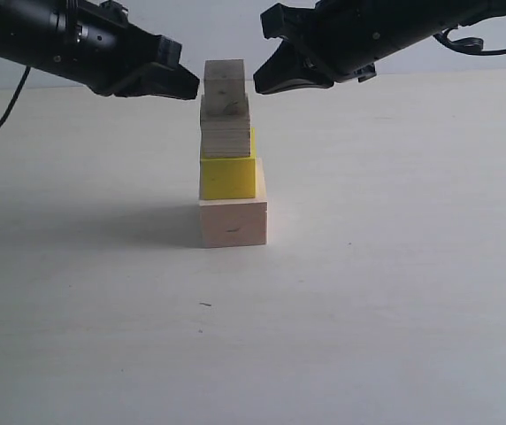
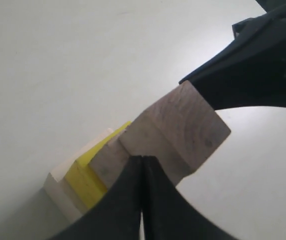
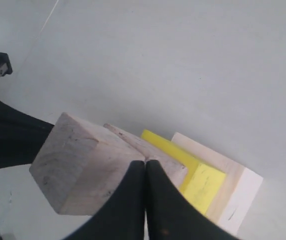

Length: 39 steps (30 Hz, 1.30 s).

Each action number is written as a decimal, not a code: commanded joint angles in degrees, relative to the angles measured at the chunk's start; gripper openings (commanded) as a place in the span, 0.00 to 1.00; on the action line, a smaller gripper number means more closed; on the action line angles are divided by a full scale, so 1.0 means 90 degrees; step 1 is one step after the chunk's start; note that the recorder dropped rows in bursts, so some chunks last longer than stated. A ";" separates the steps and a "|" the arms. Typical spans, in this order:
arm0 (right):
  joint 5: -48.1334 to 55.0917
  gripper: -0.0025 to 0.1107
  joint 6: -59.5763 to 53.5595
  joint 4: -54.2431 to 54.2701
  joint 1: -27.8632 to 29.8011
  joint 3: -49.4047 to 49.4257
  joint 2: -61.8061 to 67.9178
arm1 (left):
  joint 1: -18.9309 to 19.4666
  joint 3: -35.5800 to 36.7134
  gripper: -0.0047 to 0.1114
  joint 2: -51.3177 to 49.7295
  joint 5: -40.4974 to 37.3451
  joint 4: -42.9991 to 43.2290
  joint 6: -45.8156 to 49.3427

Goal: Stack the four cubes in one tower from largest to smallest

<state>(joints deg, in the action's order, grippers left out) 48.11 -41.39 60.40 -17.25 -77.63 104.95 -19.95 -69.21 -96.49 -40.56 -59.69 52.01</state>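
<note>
Tower [image 1: 232,150] status: all four cubes stand in one column at the centre of the exterior view, on the pale table [image 1: 394,310]. At upper left, the left gripper [image 1: 191,87] is level with the top of the column, its tip just beside the left face of the smallest wood cube [image 1: 225,78]. The left wrist view shows its fingers pressed together with nothing between them. Whether the tip touches the cube cannot be confirmed. In the column, order from base upward is: largest pale wood cube [image 1: 233,221], yellow cube [image 1: 227,177], small wood cube [image 1: 225,124], smallest wood cube. Sizes decrease correctly. The upper three sit toward the left side of the base rather than centred on it, and the stack stands upright. At upper right, the right gripper [image 1: 262,84] is just beside the right face of the top cube. The right wrist view shows its fingers likewise together and empty. Judgement: stacking appears complete, and what is left is clearing both arms without nudging the top cube. No brand, label or legible writing is visible. Only a small dark mark shows on the base cube's front face.
</note>
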 commanded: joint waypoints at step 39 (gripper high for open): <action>-0.5168 0.02 -0.1226 -0.1290 0.0005 0.4788 -0.7781 | 0.0501 0.3138 0.04 0.5192 0.3444 0.0383 -0.0476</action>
<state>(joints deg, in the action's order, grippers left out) 4.88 -50.06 49.31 -17.25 -36.28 38.57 -14.97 -42.36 -50.87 -10.49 -55.51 47.95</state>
